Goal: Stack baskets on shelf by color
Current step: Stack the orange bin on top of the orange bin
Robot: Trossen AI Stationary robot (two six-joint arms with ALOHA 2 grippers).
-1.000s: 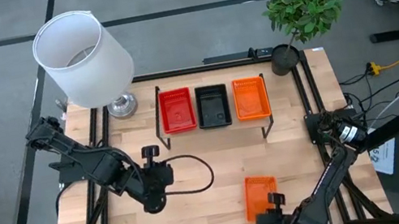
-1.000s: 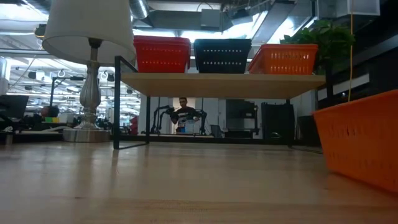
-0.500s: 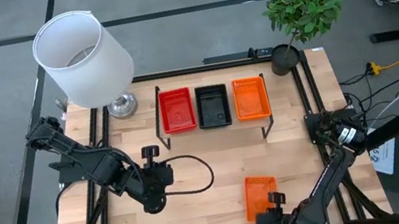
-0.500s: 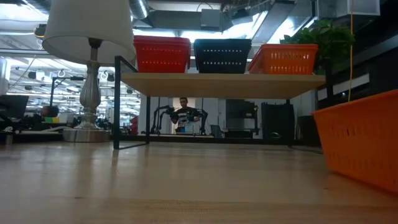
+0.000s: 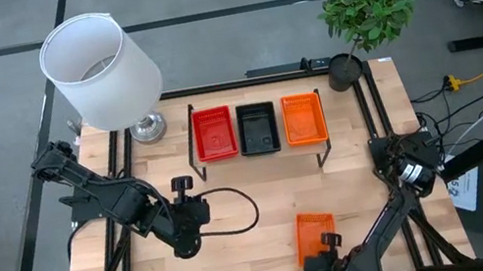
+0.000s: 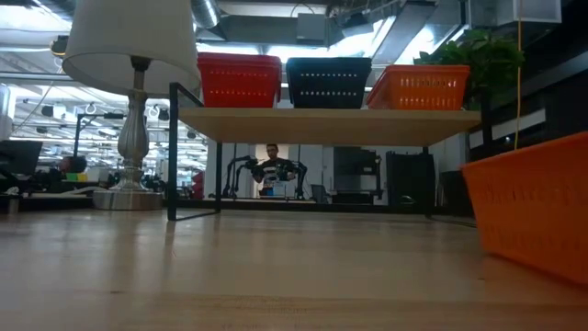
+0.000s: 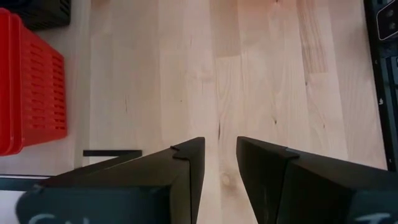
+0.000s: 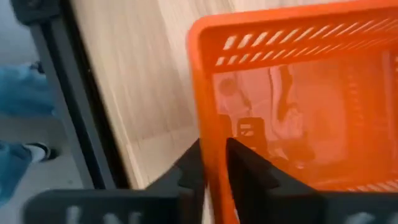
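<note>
**Gripping the loose orange basket at the near edge**

Pinching one wall of the orange basket point(image 8: 298, 106), the right gripper point(image 8: 214, 163) has a finger on each side of the mesh, close against it; that wall fills the narrow gap between them. In the high view this gripper point(image 5: 325, 252) sits at the table's near edge, at the near end of the basket point(image 5: 315, 233), which lies on the tabletop point(image 5: 243, 255) well apart from the shelf point(image 5: 264, 151). The low view shows the same basket point(image 6: 537, 216) close by on the right.

On the shelf stand three stacks side by side: red point(image 5: 213, 132), black point(image 5: 257, 127) and orange point(image 5: 303, 117), red nearest the lamp point(image 5: 101, 71).

The left gripper point(image 5: 186, 237) waits over bare wood left of centre. Its fingers point(image 7: 186, 168) are slightly parted with nothing between them.

A plant point(image 5: 367, 12) stands at the far right corner.
</note>
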